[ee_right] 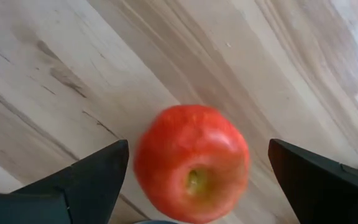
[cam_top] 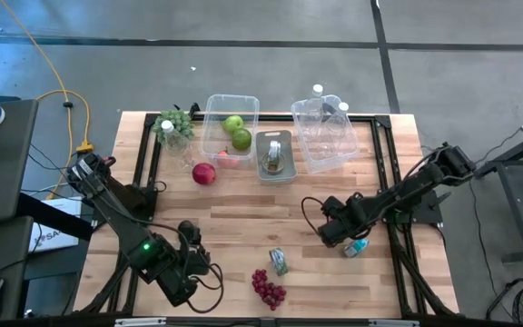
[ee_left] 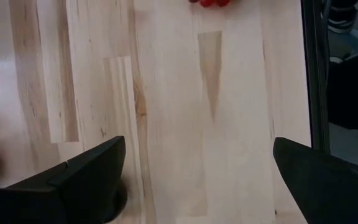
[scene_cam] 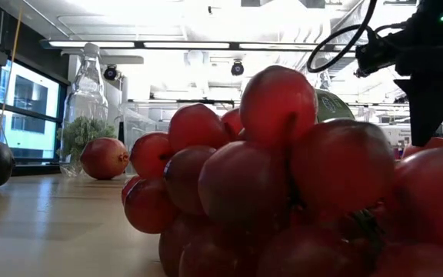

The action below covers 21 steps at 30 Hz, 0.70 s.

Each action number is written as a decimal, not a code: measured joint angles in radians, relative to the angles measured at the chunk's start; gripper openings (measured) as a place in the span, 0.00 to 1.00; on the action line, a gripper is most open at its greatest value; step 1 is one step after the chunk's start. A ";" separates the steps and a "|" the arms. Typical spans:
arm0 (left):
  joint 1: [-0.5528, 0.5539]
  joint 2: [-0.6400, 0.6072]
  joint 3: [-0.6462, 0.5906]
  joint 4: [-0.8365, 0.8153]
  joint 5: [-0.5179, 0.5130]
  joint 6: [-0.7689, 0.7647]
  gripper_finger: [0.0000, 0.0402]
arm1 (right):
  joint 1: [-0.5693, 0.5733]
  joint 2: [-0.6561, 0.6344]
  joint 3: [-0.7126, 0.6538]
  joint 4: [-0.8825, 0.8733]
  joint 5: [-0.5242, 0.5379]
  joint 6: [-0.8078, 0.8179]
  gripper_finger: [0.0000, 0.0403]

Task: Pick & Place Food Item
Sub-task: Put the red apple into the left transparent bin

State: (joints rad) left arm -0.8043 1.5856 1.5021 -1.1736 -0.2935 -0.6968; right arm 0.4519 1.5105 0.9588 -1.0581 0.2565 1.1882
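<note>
A red apple [ee_right: 192, 163] fills the middle of the right wrist view, on the wooden table [ee_right: 55, 74]. My right gripper [ee_right: 199, 155] is open with one finger on either side of the apple, and a gap shows on at least one side. In the high view my right gripper [cam_top: 331, 229] hides that apple. My left gripper [cam_top: 209, 271] is open near the table's near edge and points toward the red grapes [cam_top: 268, 289]. In the left wrist view it [ee_left: 199, 155] is over bare wood, with the grapes [ee_left: 207, 2] ahead.
A second red fruit [cam_top: 204, 173] lies left of centre. Two green apples sit in a clear box [cam_top: 214, 109], beside a metal tray [cam_top: 275, 168] and a clear bin [cam_top: 311, 154] with bottles. Green grapes [cam_top: 175, 123], a can [cam_top: 279, 262] and another can [cam_top: 357, 245] lie about.
</note>
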 joint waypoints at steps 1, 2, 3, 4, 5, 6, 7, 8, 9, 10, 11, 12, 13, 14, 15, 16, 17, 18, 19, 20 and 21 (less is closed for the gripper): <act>0.000 0.000 0.000 0.000 0.000 -0.003 0.99 | 0.002 0.000 0.000 0.008 0.000 0.007 0.94; 0.000 0.000 0.000 0.000 0.000 -0.010 0.99 | 0.004 0.000 0.000 0.012 0.000 0.016 0.94; 0.001 0.000 0.000 0.000 0.000 -0.018 0.99 | 0.007 0.000 0.000 0.011 -0.001 0.022 0.94; 0.002 0.000 0.000 0.000 0.000 -0.029 0.99 | 0.009 0.000 0.000 0.009 -0.001 0.026 0.94; 0.003 0.000 0.000 0.000 0.000 -0.034 0.99 | 0.013 0.000 -0.001 0.009 0.001 0.035 0.94; 0.003 0.000 0.000 0.000 0.000 -0.035 0.99 | 0.015 0.000 -0.005 0.015 0.005 0.048 0.94; 0.003 0.000 0.000 0.001 0.000 -0.035 0.99 | 0.018 0.000 -0.012 0.019 0.005 0.062 0.94; 0.003 0.000 0.000 0.001 0.000 -0.035 0.99 | 0.019 0.000 -0.019 0.019 0.003 0.073 0.94; 0.003 0.000 0.000 0.002 0.000 -0.035 0.99 | 0.019 0.000 -0.028 0.020 0.001 0.086 0.94; 0.003 0.000 0.000 0.003 0.000 -0.035 0.99 | 0.020 0.000 -0.039 0.025 -0.003 0.098 0.94; 0.003 0.000 0.000 0.004 -0.002 -0.036 0.99 | 0.021 0.000 -0.050 0.039 -0.008 0.102 0.94; 0.003 0.000 0.000 0.004 -0.009 -0.036 0.99 | 0.022 0.000 -0.063 0.058 -0.018 0.104 0.94; 0.003 0.000 0.000 0.004 -0.017 -0.037 0.99 | 0.022 0.000 -0.075 0.074 -0.024 0.104 0.94; 0.003 0.000 0.000 0.005 -0.021 -0.037 0.99 | 0.022 0.000 -0.088 0.098 -0.029 0.102 0.94; 0.003 0.000 0.000 0.005 -0.023 -0.037 0.99 | 0.022 0.000 -0.099 0.126 -0.032 0.099 0.94; 0.003 0.000 0.000 0.005 -0.025 -0.037 0.99 | 0.022 0.000 -0.111 0.157 -0.033 0.094 0.94; 0.003 0.000 0.000 0.005 -0.028 -0.035 0.99 | 0.021 0.000 -0.121 0.183 -0.039 0.093 0.94; 0.003 0.000 0.000 0.005 -0.032 -0.031 0.99 | 0.021 0.000 -0.132 0.205 -0.045 0.092 0.94; 0.003 0.000 0.000 0.005 -0.036 -0.028 0.99 | 0.021 0.000 -0.139 0.221 -0.048 0.091 0.94; 0.003 0.000 0.000 0.005 -0.041 -0.027 0.99 | 0.021 0.000 -0.146 0.232 -0.049 0.091 0.94; 0.003 0.000 0.000 0.006 -0.046 -0.026 0.99 | 0.021 0.000 -0.149 0.240 -0.049 0.091 0.94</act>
State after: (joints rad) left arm -0.8017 1.5856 1.5021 -1.1679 -0.3400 -0.7231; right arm 0.4732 1.5105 0.8100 -0.8184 0.2080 1.2789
